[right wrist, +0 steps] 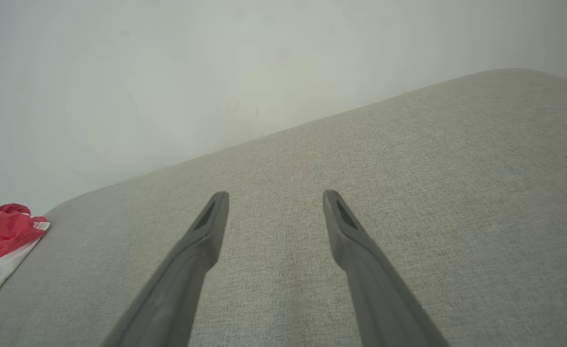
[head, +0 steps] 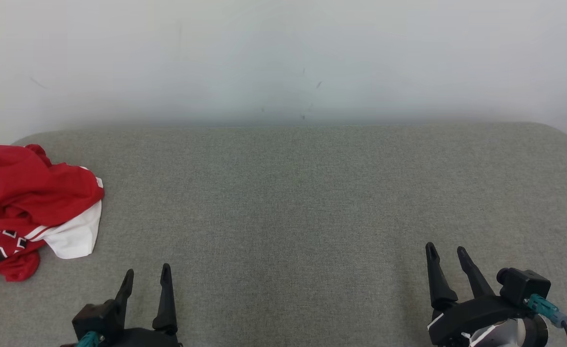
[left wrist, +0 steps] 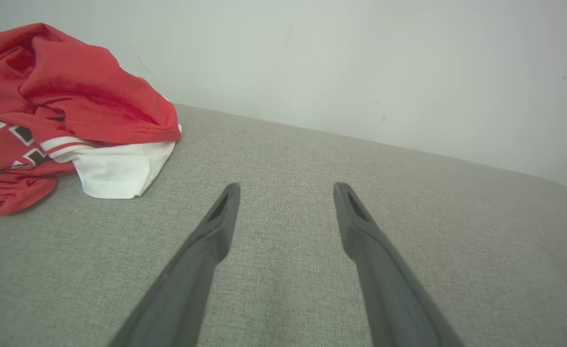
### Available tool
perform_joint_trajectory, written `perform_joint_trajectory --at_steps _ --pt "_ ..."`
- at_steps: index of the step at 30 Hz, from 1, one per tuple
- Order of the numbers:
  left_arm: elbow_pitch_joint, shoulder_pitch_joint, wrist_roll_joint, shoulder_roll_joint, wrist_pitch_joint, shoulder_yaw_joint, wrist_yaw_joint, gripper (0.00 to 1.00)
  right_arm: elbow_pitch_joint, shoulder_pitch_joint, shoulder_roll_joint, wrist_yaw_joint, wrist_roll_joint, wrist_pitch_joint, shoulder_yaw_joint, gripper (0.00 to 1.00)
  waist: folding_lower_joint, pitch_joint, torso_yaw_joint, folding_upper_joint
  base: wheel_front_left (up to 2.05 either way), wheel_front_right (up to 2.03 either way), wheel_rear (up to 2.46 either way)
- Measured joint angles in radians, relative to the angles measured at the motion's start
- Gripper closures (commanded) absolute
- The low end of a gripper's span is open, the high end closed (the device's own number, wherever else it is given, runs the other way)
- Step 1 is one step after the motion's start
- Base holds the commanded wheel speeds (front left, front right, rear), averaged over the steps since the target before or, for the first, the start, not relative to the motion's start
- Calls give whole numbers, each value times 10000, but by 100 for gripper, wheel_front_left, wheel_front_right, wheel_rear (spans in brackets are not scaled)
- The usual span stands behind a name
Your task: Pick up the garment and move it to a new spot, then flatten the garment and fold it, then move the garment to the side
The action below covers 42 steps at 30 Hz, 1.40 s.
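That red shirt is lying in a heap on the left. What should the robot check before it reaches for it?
1. Left tool open, nothing in it: ok.
2. Right tool open, nothing in it: ok.
3. Red garment in sight, crumpled at the left end of the grey cushion: ok.
4. Nothing between the left tool and the garment: ok.
5. Whole garment visible: not ok, the head view's left edge cuts it off.
6. Garment hanging over the cushion's edge: cannot tell.

Soft cloth garment (head: 28, 193) on matt woven upholstery (head: 312, 202).
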Motion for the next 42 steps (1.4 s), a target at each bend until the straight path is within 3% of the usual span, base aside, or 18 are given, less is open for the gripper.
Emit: perform_joint_trajectory --at_steps 28,42 --pt "2 7 2000 165 -612 -324 336 0 146 146 -13 27 -2136 -458 136 0 -1 -76 -1 0 0 0 0" --pt "236 30 2176 -113 -894 40 -102 0 268 140 -19 27 -2711 -708 305 0 -1 -132 18 0 0 0 0"
